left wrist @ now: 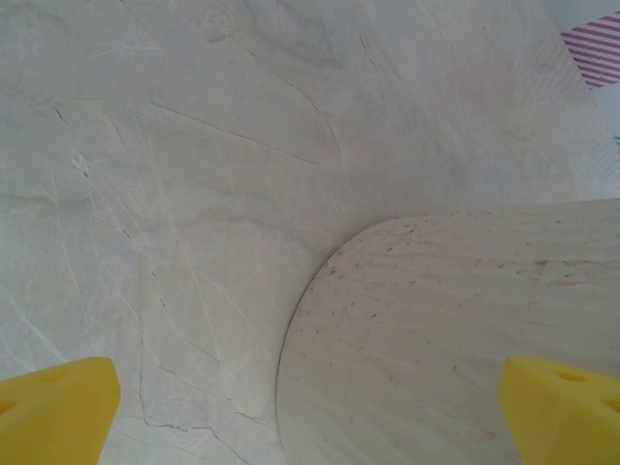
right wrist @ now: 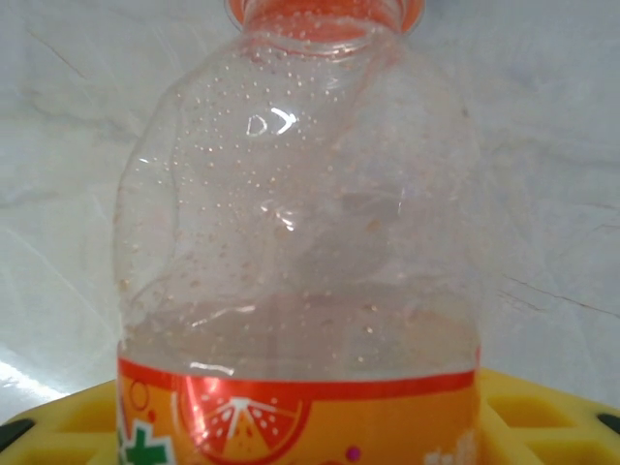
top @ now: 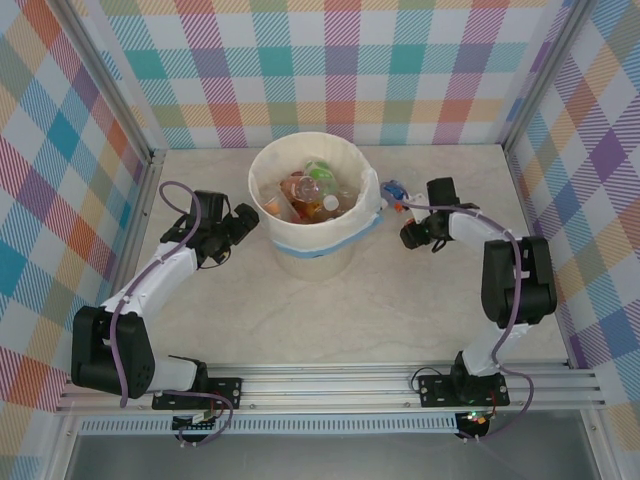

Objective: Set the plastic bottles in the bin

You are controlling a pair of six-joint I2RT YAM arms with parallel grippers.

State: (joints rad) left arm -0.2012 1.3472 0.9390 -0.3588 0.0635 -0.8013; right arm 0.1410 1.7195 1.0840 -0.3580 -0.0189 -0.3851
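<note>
Surface: we see a pale cream, marble-look top [top: 400,310] with fine grey veins and a matte finish, reaching back to the walls.
Back wall: we see a plaid panel [top: 330,70] in pastel teal, orange, purple, pink and yellow.
Side walls: we find the same plaid on the left panel [top: 45,200] and the right panel [top: 605,170].
Frame: we note silver metal posts [top: 105,90] at the back corners and a ribbed aluminium rail [top: 330,385] along the near edge.
Light: we find it soft and even, with only faint shadows on the surface.

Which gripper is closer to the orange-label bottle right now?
Right. The right gripper grips the orange-label bottle beside the bin's right rim; the left gripper sits open across the bin, by its left wall.
</note>
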